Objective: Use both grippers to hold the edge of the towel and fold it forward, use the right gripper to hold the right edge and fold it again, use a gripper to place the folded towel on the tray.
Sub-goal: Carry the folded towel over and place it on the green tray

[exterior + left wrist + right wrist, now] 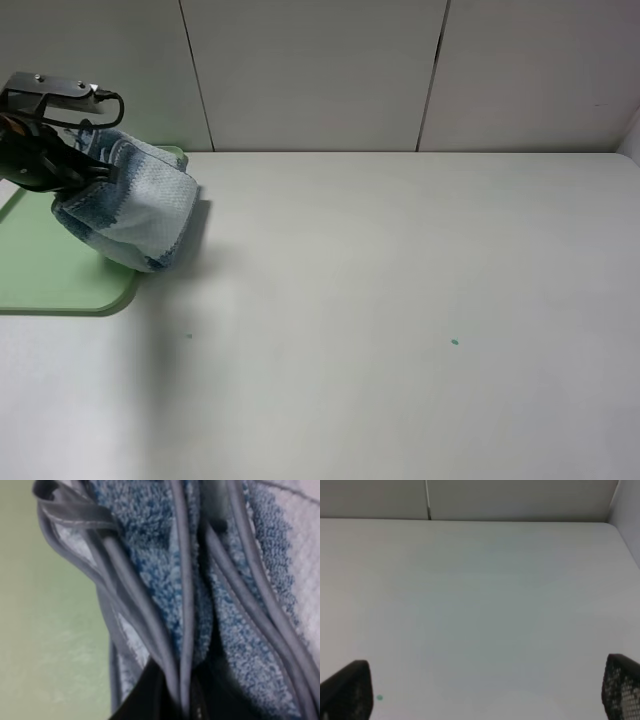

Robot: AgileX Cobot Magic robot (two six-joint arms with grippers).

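Now at the placing step, by the look of it. Left gripper (85, 168) clamped on the towel (135, 215), jaws pinched together over several stacked layers of the edge of the towel (185, 605), seen close up in the left wrist view as grey hem bands bunched between the dark finger tips. Towel folded into a thick bundle, hanging from that grip above the right-hand corner of the tray (60, 280), at the far left of the desk (400, 300). Lower part of the bundle drooping past the tray's rim toward the bare desk; cannot tell whether it touches the rim or floats just above. Right gripper (485, 690) spread wide and holding nothing, over an open stretch of desk, well apart from the towel; out of sight in the high view.

Risks from here, as a judgement:
- Released at this spot, likely to land half on, half off the tray, since the bundle hangs over the corner and not over the middle.
- Dragged across the rim while travelling inward, lower fold could catch and peel open, undoing the folds.
- Soft cloth with many layers in one pinch: an inner layer could slip out and let the bundle sag or unroll.
- Dropped from height instead of lowered, could flop open or land crooked.

Safer course: carry further over the tray, lower until the cloth rests flat, then let go.
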